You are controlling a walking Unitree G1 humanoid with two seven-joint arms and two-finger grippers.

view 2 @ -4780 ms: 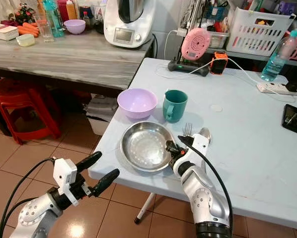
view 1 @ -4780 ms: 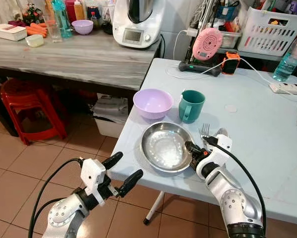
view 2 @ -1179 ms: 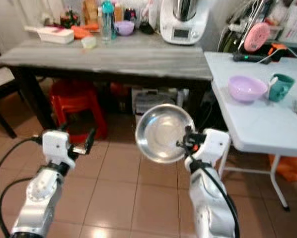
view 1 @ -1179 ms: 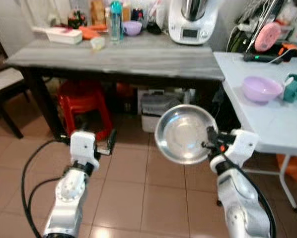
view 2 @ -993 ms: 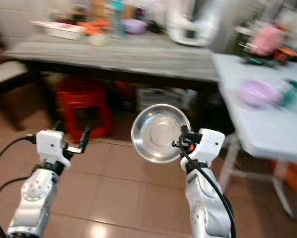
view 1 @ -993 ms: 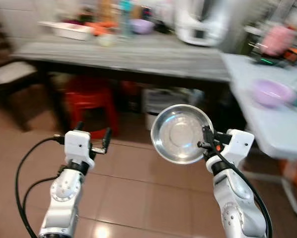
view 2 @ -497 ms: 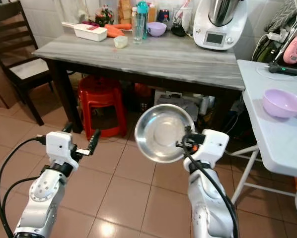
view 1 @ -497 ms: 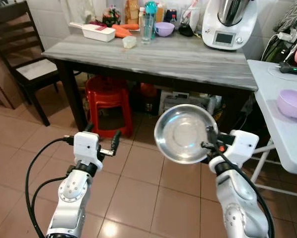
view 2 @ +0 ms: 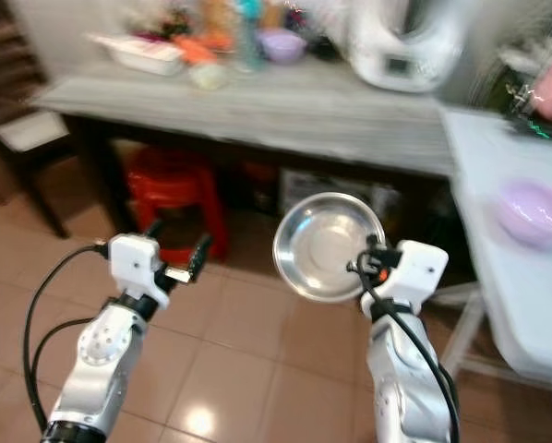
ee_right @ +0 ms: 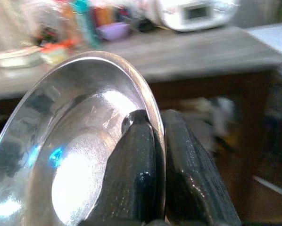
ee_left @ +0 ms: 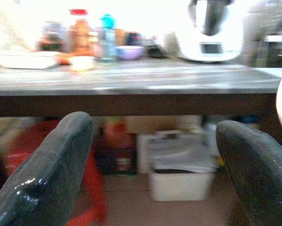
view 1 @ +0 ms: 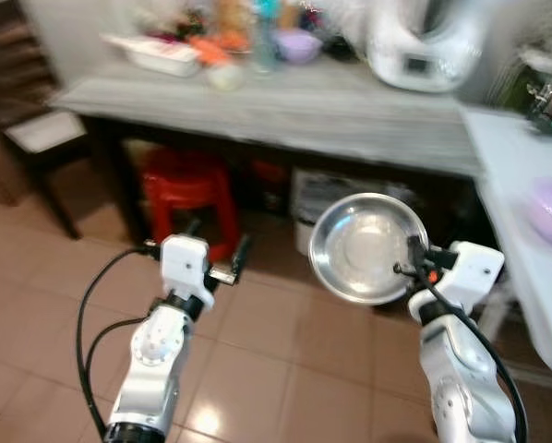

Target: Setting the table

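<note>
Plate point(view 1: 362, 247) up in the air, clamped by its rim at about its three o'clock edge in the right gripper point(view 1: 407, 269), and the robot is between tables with it. The plate stands nearly on edge, hollow face toward the head camera, well above the tiled floor point(view 1: 258, 369). It is round, shallow, bare steel, shiny enough to throw back blurred light, and looks clean and empty.

Biggest thing in the scene: the grey table point(view 1: 285, 106) at twelve o'clock, running across the top of the head views, with clutter and a white appliance point(view 1: 424, 46) at its back edge; all of that is motion-blurred. Below it, a red stool point(view 1: 188, 189) at nine to ten o'clock from the plate. At two to three o'clock, the pale table point(view 1: 525, 185) with a purple bowl point(view 2: 533, 210) on it.

The wrist view confirms the grip: one black finger point(ee_right: 136, 165) lies inside the hollow, the other point(ee_right: 188, 169) behind, rim pinched between them. The left gripper point(view 1: 216, 268) hangs at nine o'clock of the plate, fingers spread wide, nothing in them.

The relation that matters, by my reading: the grey table lies straight ahead of the plate, and the plate must be tipped flat before it can land there.
</note>
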